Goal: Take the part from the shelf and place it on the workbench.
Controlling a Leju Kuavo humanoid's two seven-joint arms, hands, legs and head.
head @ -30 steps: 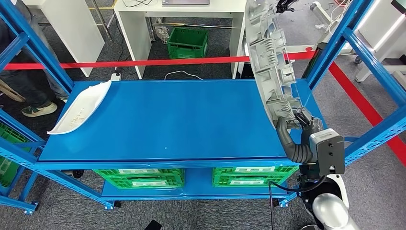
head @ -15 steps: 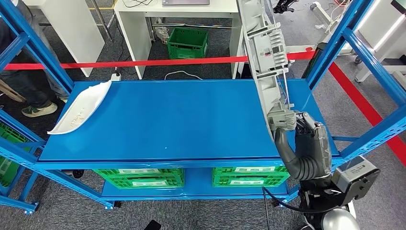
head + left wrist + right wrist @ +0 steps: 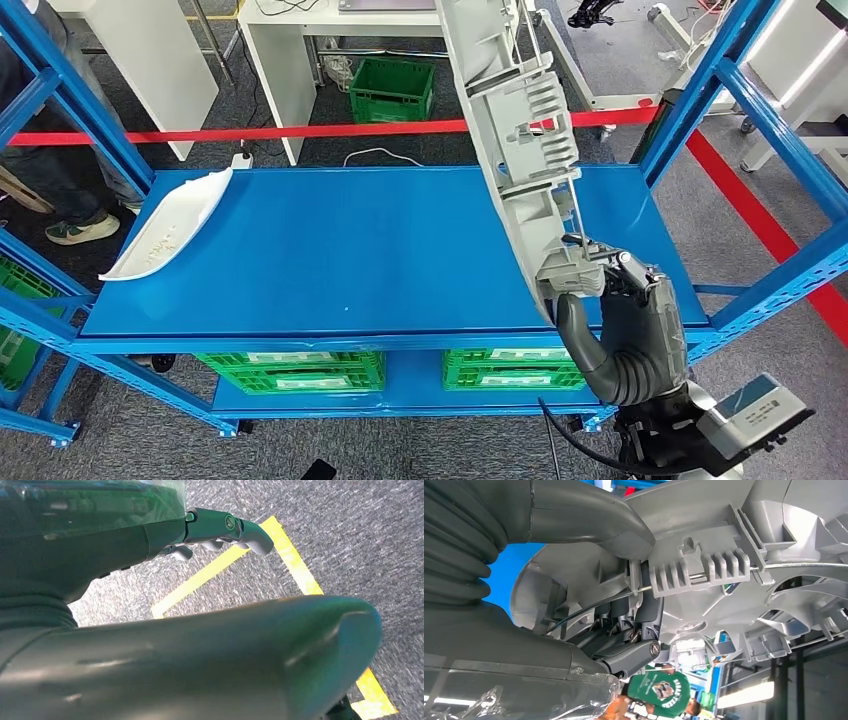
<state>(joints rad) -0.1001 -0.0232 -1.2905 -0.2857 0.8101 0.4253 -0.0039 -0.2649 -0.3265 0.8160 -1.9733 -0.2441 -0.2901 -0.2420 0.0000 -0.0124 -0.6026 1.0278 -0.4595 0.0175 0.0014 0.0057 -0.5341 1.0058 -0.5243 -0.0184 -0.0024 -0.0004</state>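
A long grey moulded plastic part (image 3: 515,150) with ribs and a thin metal rod stands nearly upright above the right half of the blue shelf (image 3: 350,250). My right hand (image 3: 615,300) grips its lower end, thumb on one face and fingers on the other. In the right wrist view the thumb (image 3: 589,520) presses the part (image 3: 734,570) from one side and dark fingers (image 3: 634,630) hook into its ribbed underside. My left hand (image 3: 225,530) hangs over grey carpet with its fingers loosely curled and nothing in them.
A white curved part (image 3: 165,225) lies at the shelf's left end. Blue uprights (image 3: 740,70) frame the shelf on both sides. Green crates (image 3: 290,370) sit on the lower level. Behind are red tape, a white desk (image 3: 370,30) and a person's shoe (image 3: 80,230) at far left.
My right hand has drawn back toward me and to the left, carrying the grey part with it. The part has swung leftward and turned over the shelf's right half.
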